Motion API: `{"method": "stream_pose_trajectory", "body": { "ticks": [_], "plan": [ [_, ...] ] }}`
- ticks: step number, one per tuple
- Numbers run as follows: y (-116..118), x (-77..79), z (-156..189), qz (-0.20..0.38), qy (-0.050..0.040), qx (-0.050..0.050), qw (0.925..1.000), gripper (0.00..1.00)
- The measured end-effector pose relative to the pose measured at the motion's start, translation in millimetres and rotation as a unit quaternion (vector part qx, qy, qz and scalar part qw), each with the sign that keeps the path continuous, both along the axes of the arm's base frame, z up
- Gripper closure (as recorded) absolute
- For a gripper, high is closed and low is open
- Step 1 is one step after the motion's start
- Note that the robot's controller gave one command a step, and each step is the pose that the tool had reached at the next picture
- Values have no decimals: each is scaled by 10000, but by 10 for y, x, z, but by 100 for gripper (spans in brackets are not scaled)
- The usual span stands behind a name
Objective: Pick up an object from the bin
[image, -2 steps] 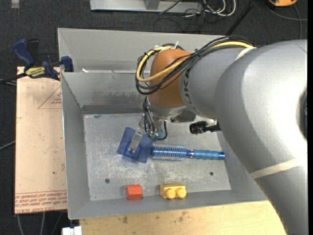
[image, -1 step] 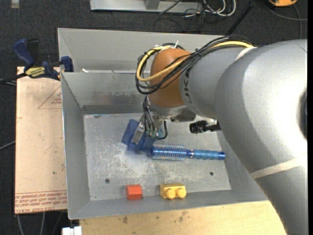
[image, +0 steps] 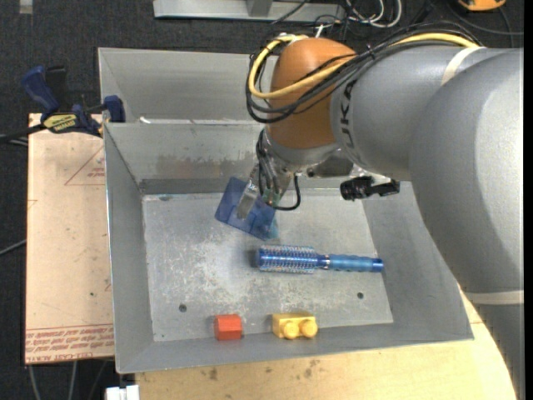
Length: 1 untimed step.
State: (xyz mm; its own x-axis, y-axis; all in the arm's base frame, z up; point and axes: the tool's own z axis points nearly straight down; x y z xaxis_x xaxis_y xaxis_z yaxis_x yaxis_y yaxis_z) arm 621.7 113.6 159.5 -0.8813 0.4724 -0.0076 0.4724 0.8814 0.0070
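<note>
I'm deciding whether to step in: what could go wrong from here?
1. The end effector is down at the blue piece; the grip is unclear, so a lift may drop it.
2. The brush lies just in front; a sideways move could knock it.

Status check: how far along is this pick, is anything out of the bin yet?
Done: the gripper is down in the bin, at the tilted blue piece near the back wall. In hand: securing that piece; whether it is gripped cannot be told. Left: lifting it clear. The blue brush, orange block and yellow block lie on the floor, none lifted.
</note>
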Motion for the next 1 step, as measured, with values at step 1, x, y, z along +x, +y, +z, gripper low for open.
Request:
{"method": "stream_pose_trajectory", "body": {
  "ticks": [1],
  "plan": [
    [3,5,32,13,36,-9,10000,100]
  ]
}}
